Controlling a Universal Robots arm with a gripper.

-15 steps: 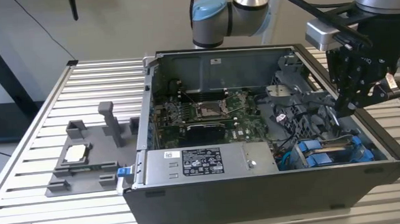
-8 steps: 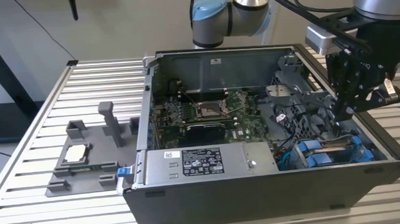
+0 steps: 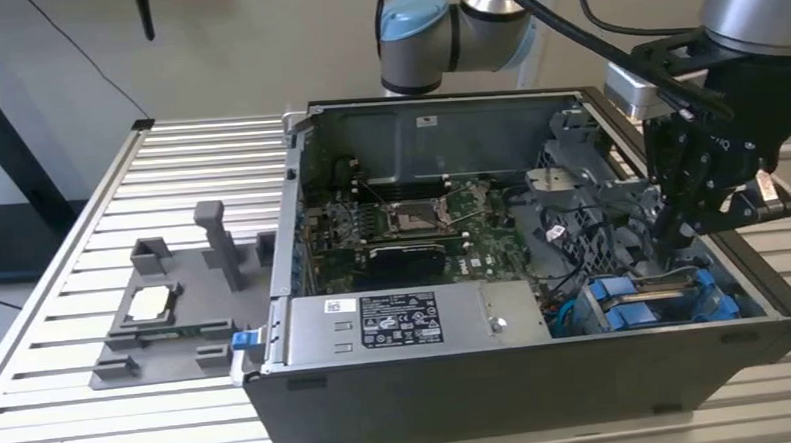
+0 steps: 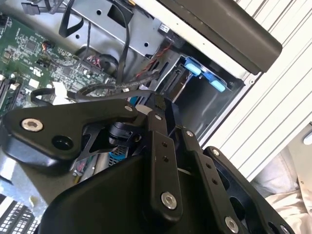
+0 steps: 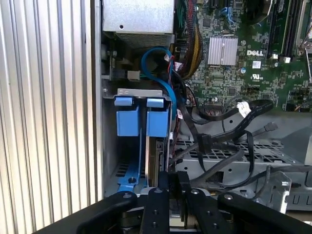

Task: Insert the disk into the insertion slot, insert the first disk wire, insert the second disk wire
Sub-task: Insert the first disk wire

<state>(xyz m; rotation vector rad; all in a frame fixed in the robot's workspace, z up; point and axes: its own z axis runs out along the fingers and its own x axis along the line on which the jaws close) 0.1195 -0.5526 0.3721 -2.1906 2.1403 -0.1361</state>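
- Blue tabs [image 5: 141, 114] top the insertion slot [image 3: 646, 303], which sits in the near corner of the open computer case [image 3: 510, 397], at the exterior view's right.
- The gripper [image 3: 677, 241] hangs just above the slot's far side, beside black cables [image 5: 219, 146].
- Its fingers [image 5: 159, 192] are nearly closed.
- The case stands on a slatted counter [image 3: 97, 415].

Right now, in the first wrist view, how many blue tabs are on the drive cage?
2. The first blue tab sits beside the case wall; the second blue tab sits alongside it, nearer the black cables. Others may be hidden inside.
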